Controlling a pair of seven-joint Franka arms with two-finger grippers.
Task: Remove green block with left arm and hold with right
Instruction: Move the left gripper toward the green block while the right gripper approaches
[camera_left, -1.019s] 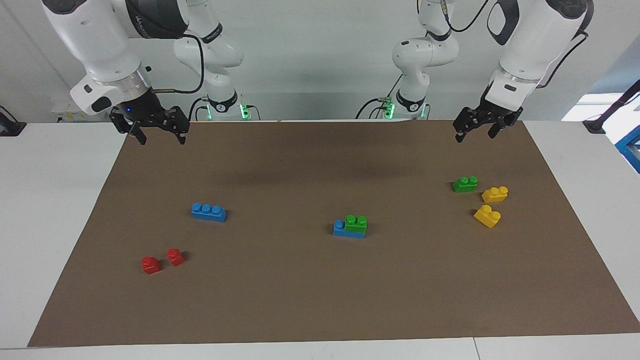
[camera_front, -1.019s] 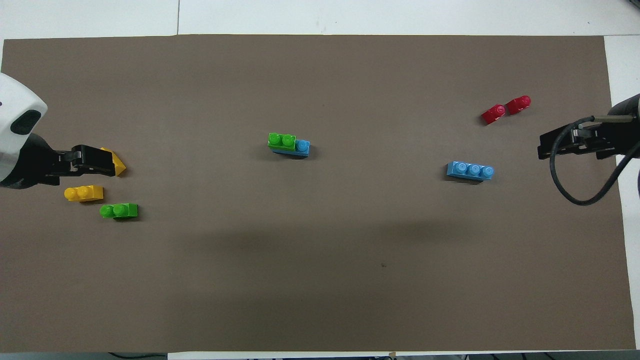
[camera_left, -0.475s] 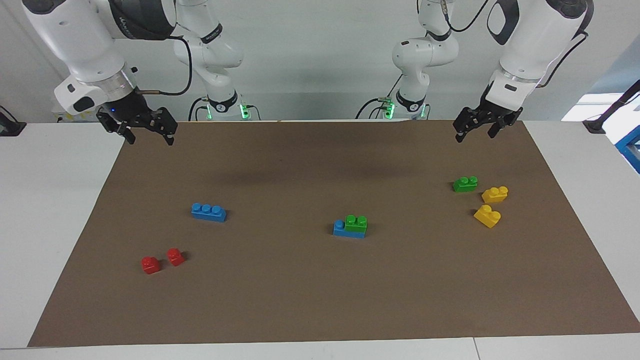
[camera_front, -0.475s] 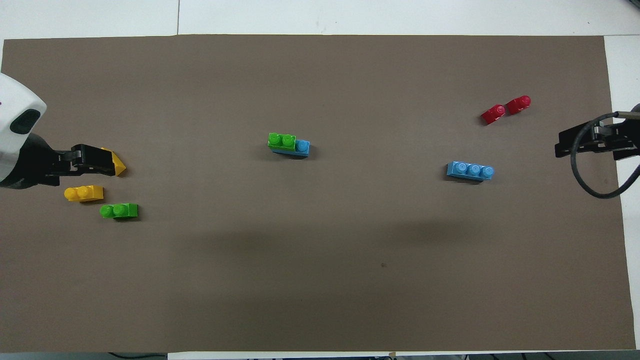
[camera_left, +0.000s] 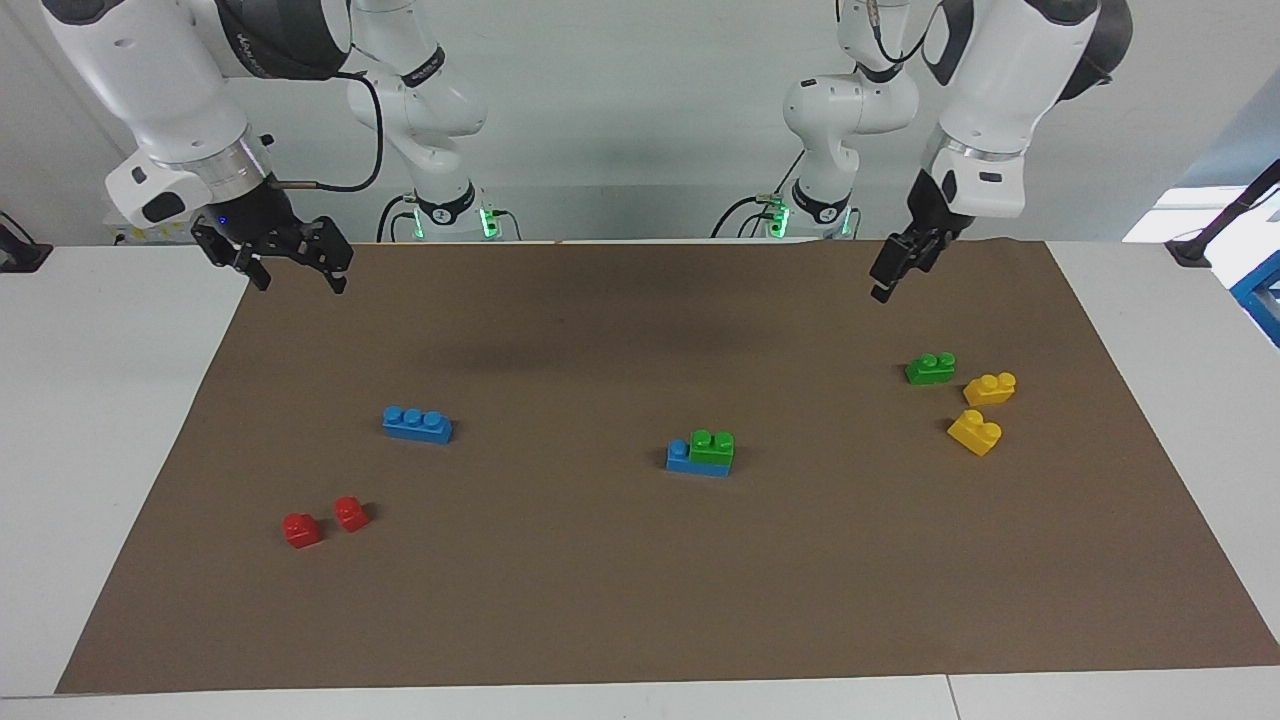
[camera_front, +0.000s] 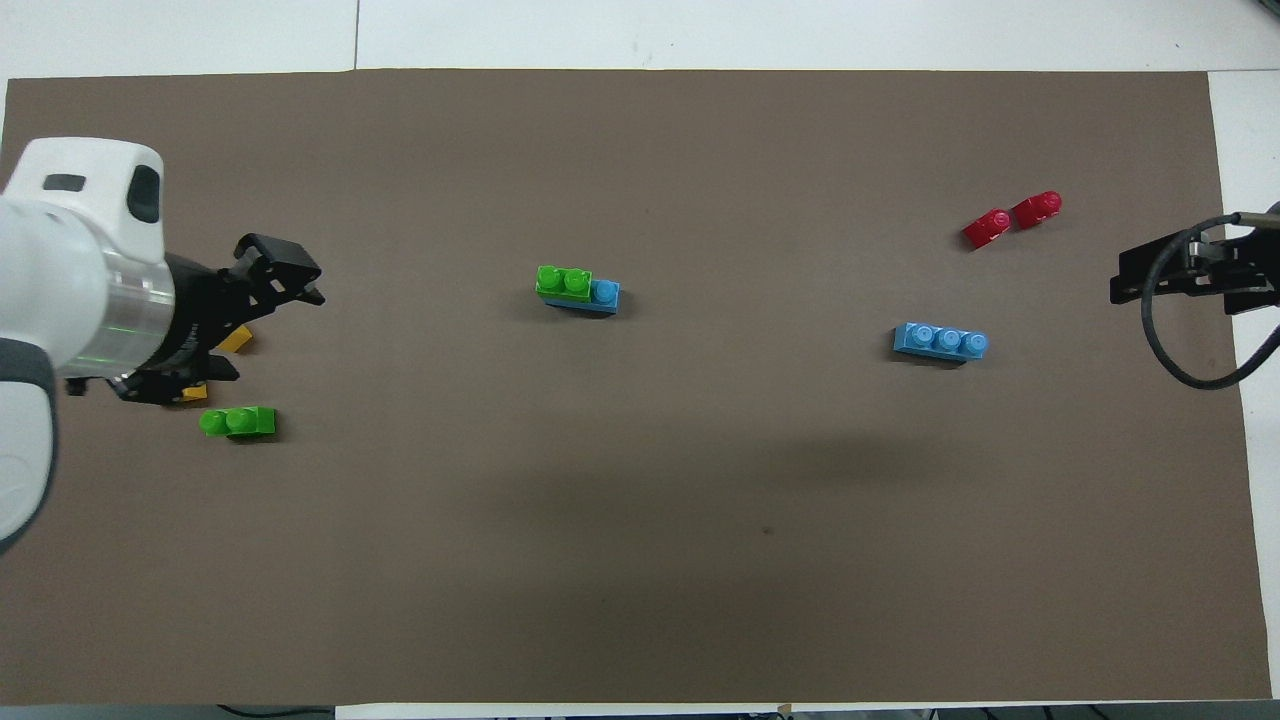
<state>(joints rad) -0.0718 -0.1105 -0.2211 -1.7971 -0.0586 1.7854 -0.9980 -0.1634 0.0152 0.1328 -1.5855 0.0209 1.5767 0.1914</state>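
Observation:
The green block (camera_left: 712, 445) (camera_front: 563, 281) sits stacked on one end of a blue brick (camera_left: 682, 460) (camera_front: 604, 293) in the middle of the brown mat. My left gripper (camera_left: 882, 285) (camera_front: 305, 283) hangs open and empty in the air over the mat, toward the left arm's end, well away from the stack. My right gripper (camera_left: 293, 270) (camera_front: 1118, 280), with its wire loop, hangs open and empty over the mat's edge at the right arm's end.
A second green brick (camera_left: 930, 368) (camera_front: 238, 421) and two yellow bricks (camera_left: 990, 388) (camera_left: 975, 432) lie at the left arm's end, the yellow ones partly covered from overhead. A loose blue brick (camera_left: 417, 424) and two red bricks (camera_left: 301, 529) lie toward the right arm's end.
The left arm has swung toward the table's middle and turned its wrist. The right gripper drew back toward its end of the table, then held still. No brick moved.

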